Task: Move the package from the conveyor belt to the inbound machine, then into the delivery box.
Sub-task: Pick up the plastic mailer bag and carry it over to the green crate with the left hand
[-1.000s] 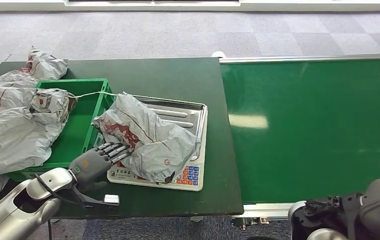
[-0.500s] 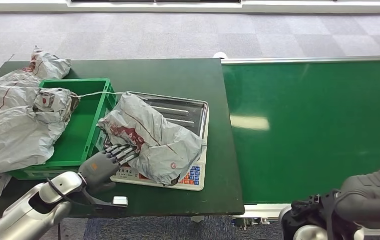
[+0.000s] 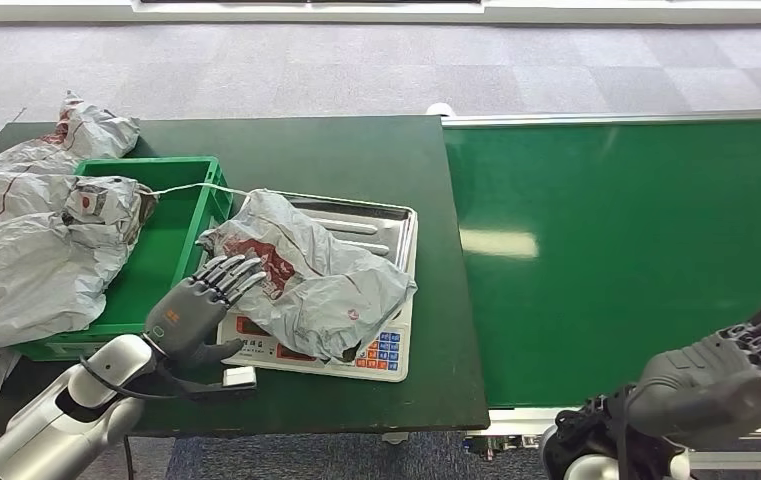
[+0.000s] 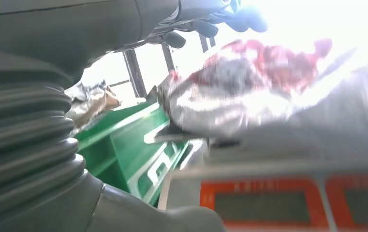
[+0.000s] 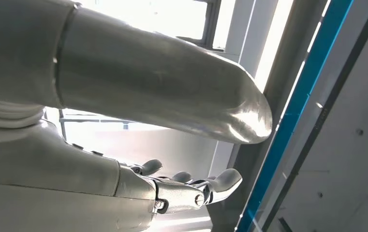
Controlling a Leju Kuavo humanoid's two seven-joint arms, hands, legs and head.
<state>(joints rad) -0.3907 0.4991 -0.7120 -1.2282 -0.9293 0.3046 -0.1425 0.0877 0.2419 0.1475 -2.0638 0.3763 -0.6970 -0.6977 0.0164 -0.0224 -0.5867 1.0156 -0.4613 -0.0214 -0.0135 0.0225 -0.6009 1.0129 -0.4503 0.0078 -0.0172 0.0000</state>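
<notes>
A crumpled grey package with red print (image 3: 306,275) lies on the steel pan of the inbound machine (image 3: 402,226), a scale with a coloured keypad. My left hand (image 3: 199,308) is at the package's left edge, fingers (image 3: 233,274) spread against the wrapper and thumb low by the scale's front. The left wrist view has the package (image 4: 269,92) above the scale's red panel (image 4: 269,205), with my fingers (image 4: 206,26) over it and not closed on it. My right hand (image 3: 731,380) hangs off the belt's near right corner, fingers (image 5: 191,189) loosely extended and holding nothing.
The green delivery box (image 3: 171,250) stands left of the scale, with several grey packages (image 3: 26,250) draped over its left side and the table. The green conveyor belt (image 3: 636,250) runs on the right and carries nothing. A small white block (image 3: 239,377) is part of my left wrist's mount.
My left hand has risen along the package's left edge with its fingers still open. The package has shifted slightly on the pan. My right hand has come down a little at the lower right.
</notes>
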